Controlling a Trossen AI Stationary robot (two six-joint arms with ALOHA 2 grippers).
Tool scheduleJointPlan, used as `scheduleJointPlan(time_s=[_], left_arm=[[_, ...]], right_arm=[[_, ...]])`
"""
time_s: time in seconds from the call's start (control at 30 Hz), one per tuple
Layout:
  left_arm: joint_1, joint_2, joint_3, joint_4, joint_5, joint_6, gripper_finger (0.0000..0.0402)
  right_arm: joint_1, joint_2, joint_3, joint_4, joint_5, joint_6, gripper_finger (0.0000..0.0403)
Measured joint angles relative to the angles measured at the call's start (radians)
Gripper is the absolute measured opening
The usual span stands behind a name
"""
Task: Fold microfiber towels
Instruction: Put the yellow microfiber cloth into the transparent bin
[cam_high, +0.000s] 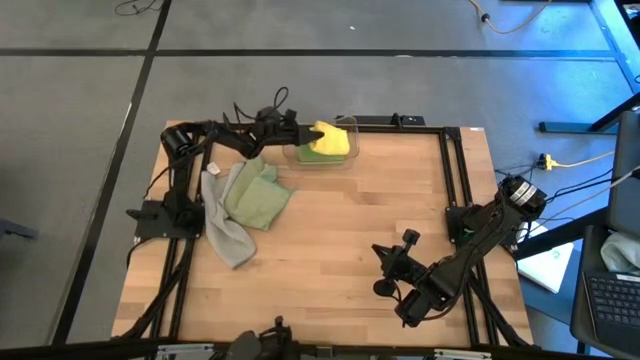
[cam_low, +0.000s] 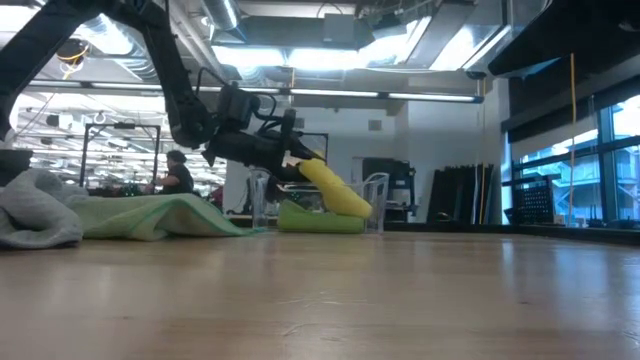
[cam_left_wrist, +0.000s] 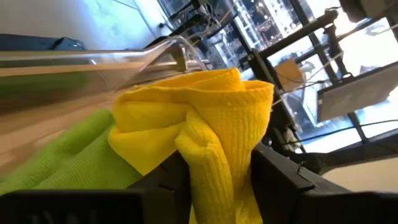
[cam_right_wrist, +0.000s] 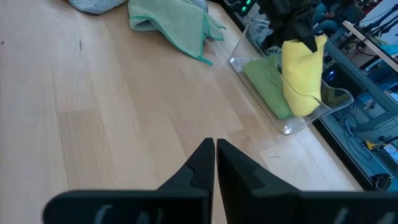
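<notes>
Yellow microfiber towel (cam_left_wrist: 205, 118) sits bunched between the fingers of my left claw (cam_high: 305, 132), which stand partly apart on either side of it, above the clear plastic bin (cam_right_wrist: 283, 124) at the far edge of the wooden counter (cam_high: 340, 240). The bright green towel (cam_right_wrist: 267, 84) lies folded inside that bin. The sage green towel (cam_high: 255, 198) and grey towel (cam_high: 225, 230) lie crumpled together on the counter's left. My right claw (cam_right_wrist: 214, 152) waits pressed shut well above the counter's right side.
</notes>
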Motion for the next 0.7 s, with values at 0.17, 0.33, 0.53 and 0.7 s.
scheduleJointPlan(time_s=[0.17,0.33,0.53,0.7], left_arm=[[0.021,-0.002,0.000,0.020,0.053,-0.010,0.0144],[0.013,-0.004,0.000,0.021,0.064,0.008,0.0155],[0.003,-0.004,0.000,0.021,0.064,0.030,0.0184],[0.021,-0.004,0.000,0.021,0.064,0.035,0.0199]], right_arm=[[0.000,0.000,0.000,-0.001,0.000,0.000,0.0022],[0.000,0.000,0.000,-0.001,0.000,0.000,0.0022],[0.000,0.000,0.000,-0.001,0.000,0.000,0.0022],[0.000,0.000,0.000,0.000,-0.005,0.000,0.0022]])
